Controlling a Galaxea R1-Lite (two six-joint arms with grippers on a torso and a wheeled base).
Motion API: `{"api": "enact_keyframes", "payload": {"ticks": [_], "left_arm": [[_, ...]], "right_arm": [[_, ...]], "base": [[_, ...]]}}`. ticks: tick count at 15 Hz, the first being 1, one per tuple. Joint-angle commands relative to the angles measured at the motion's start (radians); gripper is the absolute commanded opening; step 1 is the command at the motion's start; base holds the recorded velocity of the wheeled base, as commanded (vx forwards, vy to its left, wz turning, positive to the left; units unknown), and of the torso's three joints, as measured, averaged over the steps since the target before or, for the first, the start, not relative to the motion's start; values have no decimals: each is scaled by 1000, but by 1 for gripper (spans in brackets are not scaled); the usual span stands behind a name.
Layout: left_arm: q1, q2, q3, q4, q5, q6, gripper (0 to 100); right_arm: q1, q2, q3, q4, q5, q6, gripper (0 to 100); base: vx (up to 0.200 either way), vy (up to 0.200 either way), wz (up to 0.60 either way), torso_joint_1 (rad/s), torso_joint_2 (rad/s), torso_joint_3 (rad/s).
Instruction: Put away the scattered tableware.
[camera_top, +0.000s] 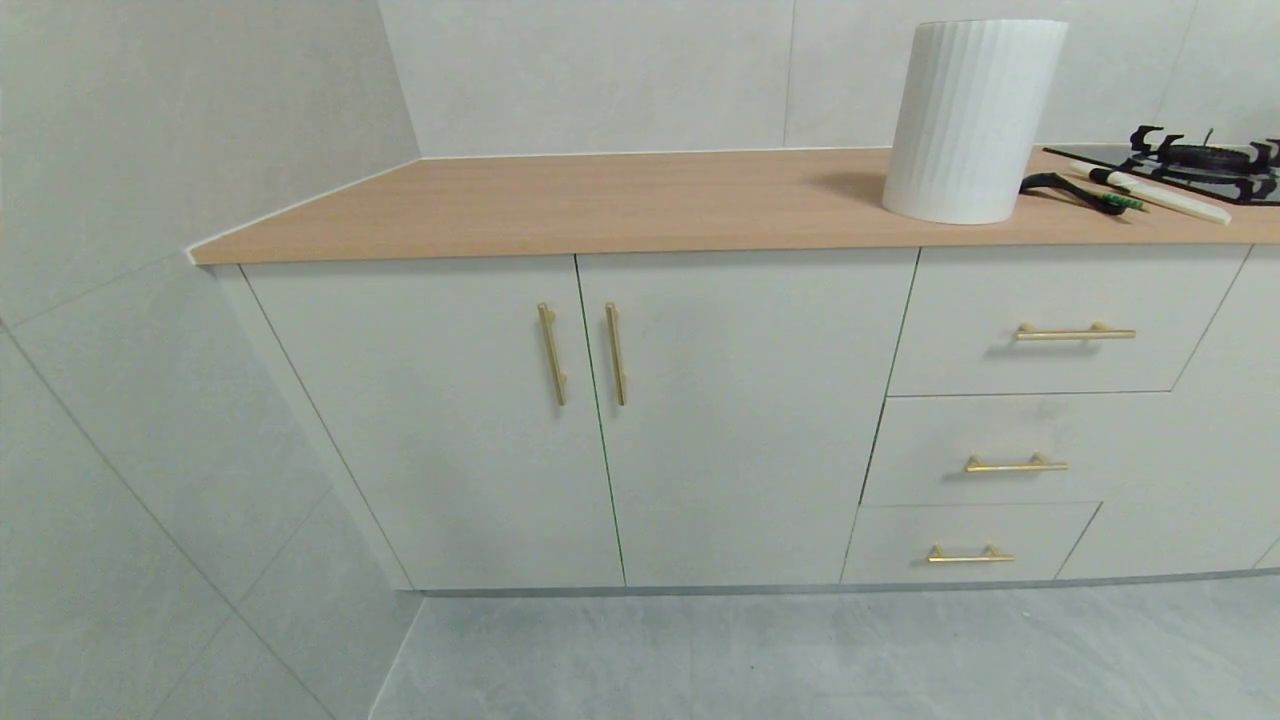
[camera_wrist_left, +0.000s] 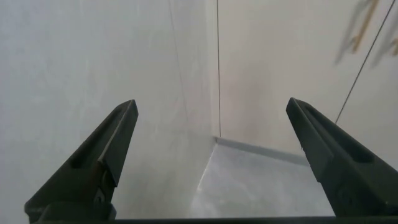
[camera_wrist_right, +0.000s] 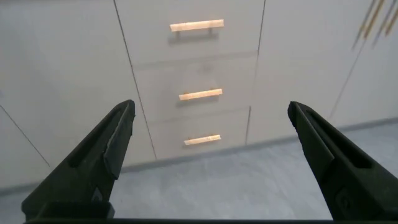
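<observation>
So the white ribbed canister (camera_top: 972, 120) stands upright on the wooden counter (camera_top: 600, 200), and the loose tableware is lying flat right next to it on the stove side. A black utensil (camera_top: 1060, 187) has its curved end just beside the canister's base, and a long white utensil (camera_top: 1160, 195) sits a bit further out from the canister, angled across. Past those, going away from the canister, is the black burner (camera_top: 1200, 160). Straight below the canister there's a stack of three drawers (camera_wrist_right: 199, 93) with gold bar handles, all closed, and on the other side from the burner, lower down, two closed cabinet doors (camera_top: 600, 420) with upright gold handles. The left gripper (camera_wrist_left: 211, 106) has its jaws spread wide with nothing between them, pointed at a wall corner and floor. The right gripper (camera_wrist_right: 210, 107) is the same, spread wide and empty, facing the drawers under the canister.
</observation>
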Motion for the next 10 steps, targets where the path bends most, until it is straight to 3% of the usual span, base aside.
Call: {"api": "enact_keyframes", "payload": {"ticks": [1,4,6,7,9,10], "left_arm": [[3,-14,108,-23,-57,2,100],[3,-14,237,-186,-88,-5,100],[3,-14,264,-241,-115,-15,100],[3,-14,266,-243,-163,-34,100],[1,-14,266,-243,-232,-38,100],[0,-14,266,-226,-304,-57,100]], "right_arm": [[5,-45,137,-32,54,-4,100],[5,-45,270,-226,80,-10,100],[5,-45,270,-211,120,-9,100],[5,-45,270,-170,193,-16,100],[5,-45,269,-163,226,-29,100],[5,-45,269,-163,232,-27,100]], "base": [[0,0,0,0,0,0],[0,0,0,0,0,0],[0,0,0,0,0,0],[0,0,0,0,0,0],[0,0,0,0,0,0],[0,0,0,0,0,0]]}}
